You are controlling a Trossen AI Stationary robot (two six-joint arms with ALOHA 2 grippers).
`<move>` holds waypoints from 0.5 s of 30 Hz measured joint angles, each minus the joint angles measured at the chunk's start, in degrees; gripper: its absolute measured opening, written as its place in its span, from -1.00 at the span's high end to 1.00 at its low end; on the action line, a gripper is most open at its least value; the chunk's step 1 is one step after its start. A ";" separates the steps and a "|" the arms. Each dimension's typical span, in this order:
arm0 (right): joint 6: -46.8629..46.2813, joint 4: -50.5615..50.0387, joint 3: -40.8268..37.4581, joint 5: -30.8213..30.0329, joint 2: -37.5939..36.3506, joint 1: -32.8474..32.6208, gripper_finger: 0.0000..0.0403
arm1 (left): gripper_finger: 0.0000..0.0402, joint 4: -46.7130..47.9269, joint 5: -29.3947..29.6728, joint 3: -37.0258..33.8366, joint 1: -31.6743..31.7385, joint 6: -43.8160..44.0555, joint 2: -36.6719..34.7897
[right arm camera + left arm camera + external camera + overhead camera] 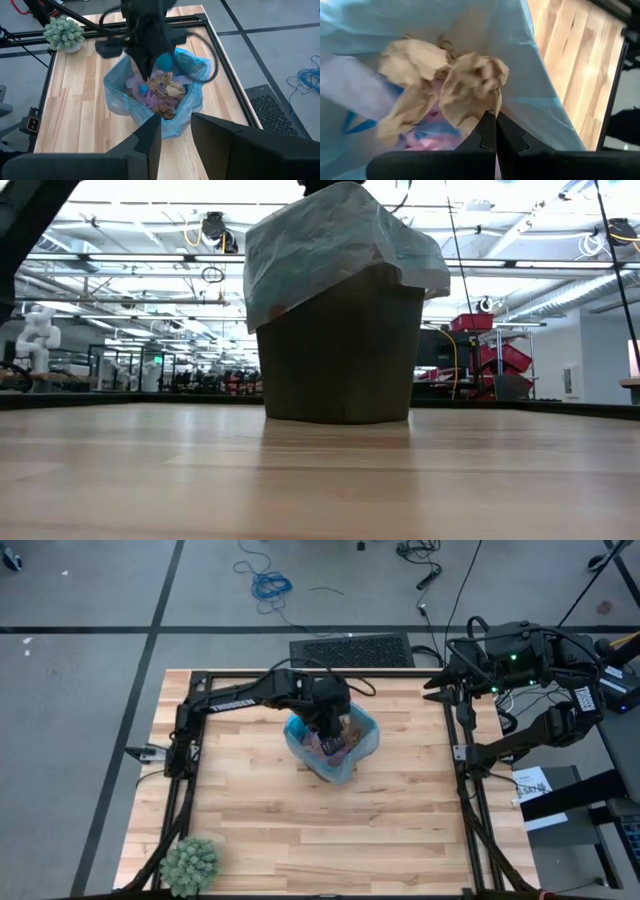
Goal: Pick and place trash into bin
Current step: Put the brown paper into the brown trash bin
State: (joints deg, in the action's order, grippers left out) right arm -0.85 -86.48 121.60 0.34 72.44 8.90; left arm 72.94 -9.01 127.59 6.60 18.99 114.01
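Trash (470, 85), crumpled brown paper wads over pink mesh and blue string, lies inside the bin (362, 752), a dark wastebasket lined with a light-blue bag near the table's (260, 820) centre. Left gripper (495, 131) hangs over the bin's mouth, fingers pressed together and empty. Right gripper (176, 131) waits off the table's edge at 2 o'clock, fingers apart, holding nothing. Green spiky plant (190, 865) sits at 7 o'clock.
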 joint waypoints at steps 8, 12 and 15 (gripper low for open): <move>0.03 0.01 0.01 0.00 0.00 -0.02 0.50 | 1.00 3.47 0.94 0.02 -1.16 -2.23 4.76; -0.15 0.01 0.01 -0.02 0.00 -0.01 0.50 | 1.00 5.56 3.99 0.00 -1.06 -3.14 8.00; -0.17 -0.04 0.01 -0.01 0.00 -0.02 0.50 | 1.00 6.46 4.31 0.00 -1.17 -3.43 9.85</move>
State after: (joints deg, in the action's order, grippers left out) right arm -1.02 -86.52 121.61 0.33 72.44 8.88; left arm 79.41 -4.70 127.59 5.43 15.55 123.86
